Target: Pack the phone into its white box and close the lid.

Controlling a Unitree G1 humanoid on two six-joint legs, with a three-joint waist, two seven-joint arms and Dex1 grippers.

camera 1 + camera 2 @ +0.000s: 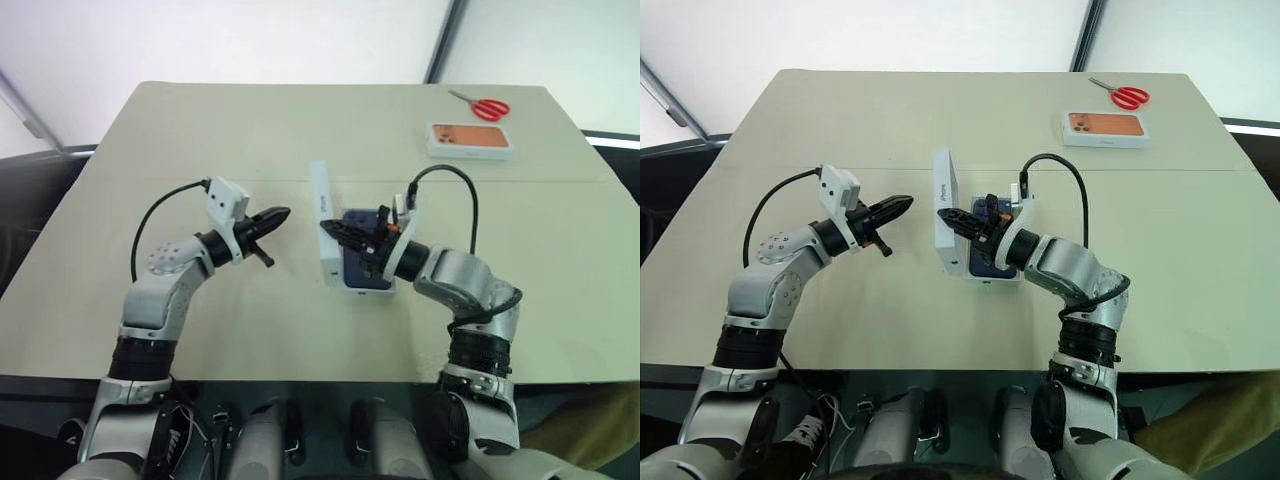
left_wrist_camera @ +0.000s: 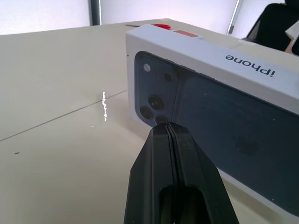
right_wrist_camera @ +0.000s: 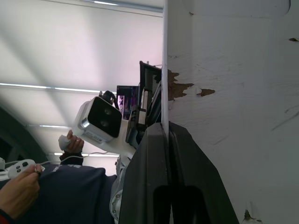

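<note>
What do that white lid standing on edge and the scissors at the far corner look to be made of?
The lid looks like matte white cardboard: its inner face shows torn brown patches, and its outer face carries a smooth printed phone picture. The scissors seem to have red plastic handles and thin metal blades, though they are small here.

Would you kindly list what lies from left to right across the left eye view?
Left gripper → lid standing on edge → orange-printed box → scissors.

The white lid (image 2: 243,88) is showing a dark blue phone print; red-handled scissors (image 1: 482,105) and an orange-printed white box (image 1: 469,139) are lying on the beige table (image 1: 200,130).
</note>
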